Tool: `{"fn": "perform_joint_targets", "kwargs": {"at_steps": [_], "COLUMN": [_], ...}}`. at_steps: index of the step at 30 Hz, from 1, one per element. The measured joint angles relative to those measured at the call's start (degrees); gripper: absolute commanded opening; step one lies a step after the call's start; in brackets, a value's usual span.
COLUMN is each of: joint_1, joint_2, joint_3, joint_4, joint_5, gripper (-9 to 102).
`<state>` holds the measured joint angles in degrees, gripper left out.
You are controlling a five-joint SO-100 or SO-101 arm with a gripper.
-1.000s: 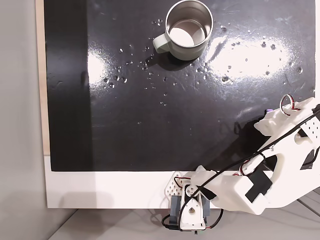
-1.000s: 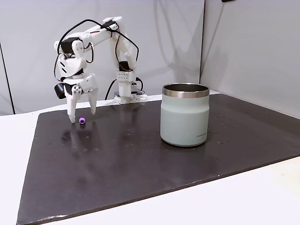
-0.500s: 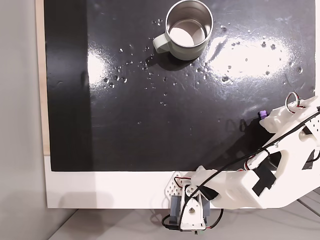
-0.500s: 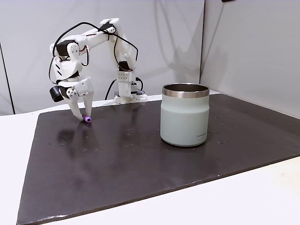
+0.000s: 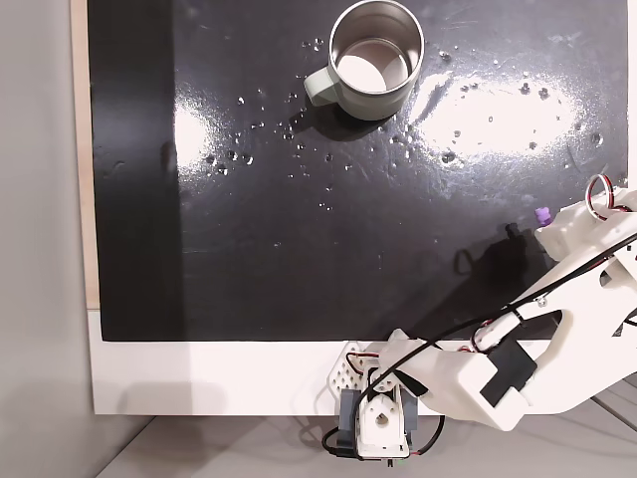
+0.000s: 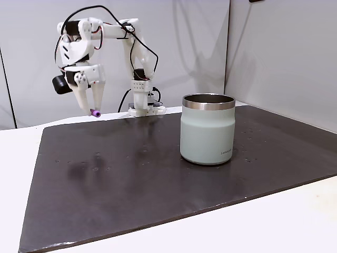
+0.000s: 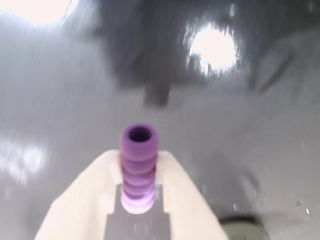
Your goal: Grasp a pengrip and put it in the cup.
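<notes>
- Pengrip [image 6: 95, 113]: small purple ribbed cylinder, pinched between the two white fingers; in the wrist view [image 7: 139, 167] it stood lengthwise in the cleft, hollow end facing the camera. In the side-on fixed view it hung above the dark mat, at about 9 o'clock from the cup and well apart from it.
- Gripper [image 6: 92, 110]: fingers pressed together on the pengrip, pointing down, raised clear of the surface. In the top-down fixed view [image 5: 542, 215] it sat at the 3 o'clock edge of the mat.
- Mat [image 6: 158, 174]: black, glossy, speckled with droplets, laid on a white table [image 6: 253, 226].
- Cup [image 6: 207, 129]: pale grey-green wall, steel rim, upright, to the right of the gripper in the side-on view; in the top-down view [image 5: 369, 92] at 12 o'clock of the mat, handle at its 8 o'clock, shiny inside showing no pengrip.
- Progress, as judged: grasp and lift done; carry across to the cup and release above its mouth remained.
</notes>
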<state>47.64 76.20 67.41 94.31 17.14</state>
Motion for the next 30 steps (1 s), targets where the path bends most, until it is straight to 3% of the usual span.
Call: {"fn": "perform_joint_targets", "kwargs": {"at_steps": [7,14,22,30], "joint_1": [-8.4,-25.6,-39.2,-42.9], "joint_2": [10.9,14.2,3.1,-10.5], "joint_3": [-9.8,-21.8,-40.6,-52.5], "joint_4": [5.4,5.4,4.8,3.8], "joint_5": [-0.7,-1.8,-1.1,-1.1], "gripper": [0,0,0,0]}}
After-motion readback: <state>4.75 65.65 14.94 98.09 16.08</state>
